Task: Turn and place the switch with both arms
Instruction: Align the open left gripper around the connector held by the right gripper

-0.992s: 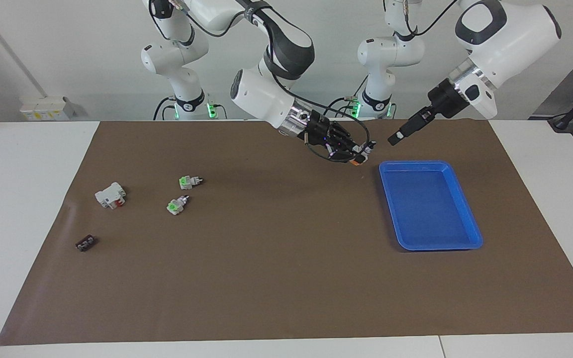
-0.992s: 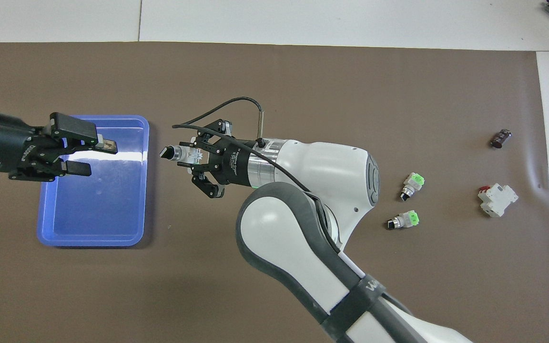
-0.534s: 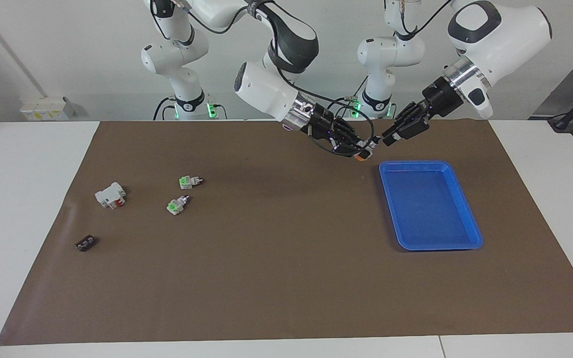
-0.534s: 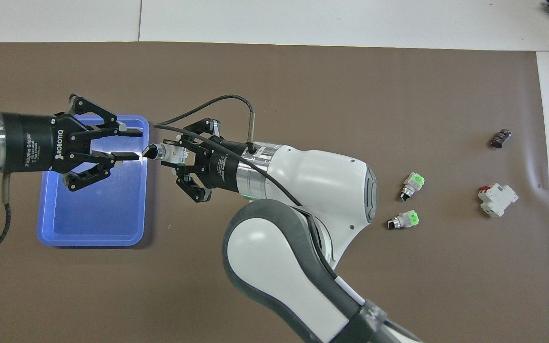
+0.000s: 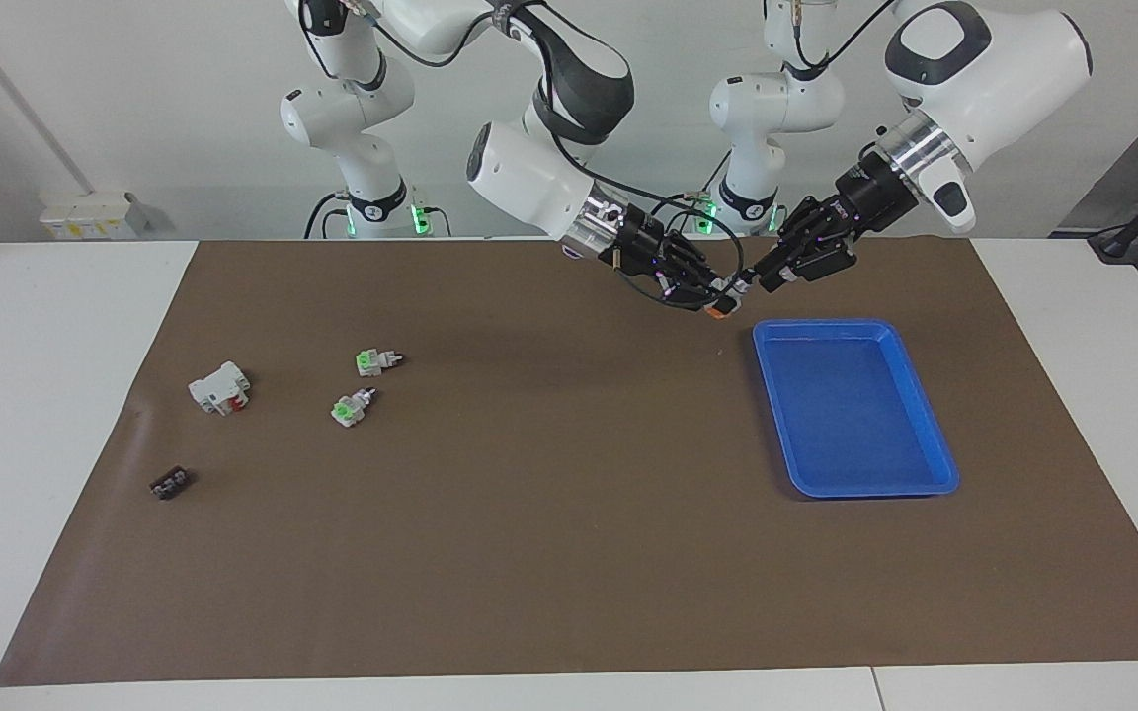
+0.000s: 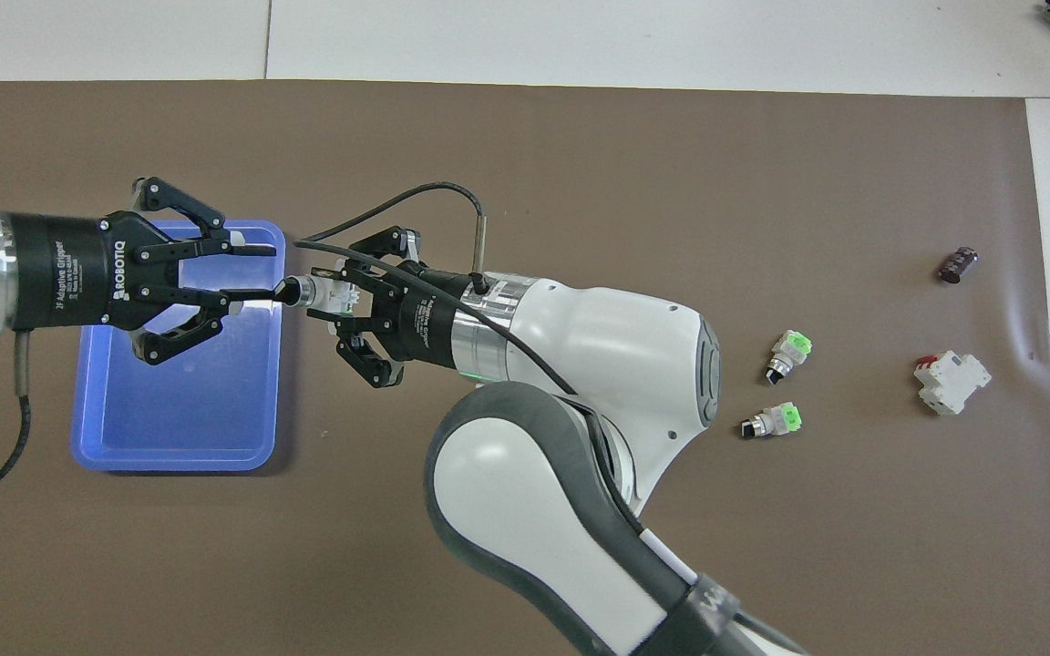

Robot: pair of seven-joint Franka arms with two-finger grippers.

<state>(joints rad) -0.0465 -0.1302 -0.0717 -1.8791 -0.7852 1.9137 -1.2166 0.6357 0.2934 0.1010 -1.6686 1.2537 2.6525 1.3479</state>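
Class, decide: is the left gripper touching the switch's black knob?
Touching: in the overhead view one fingertip of the left gripper meets the knob of the switch.

Lighting bright, even, diffuse from above; soft faint shadows on the brown mat point(image 5: 569, 553) under both arms and along the blue tray point(image 5: 925, 415) edge; white glare patch on tray floor in overhead view; both views sharp, no motion blur; green base lights glow at the wall
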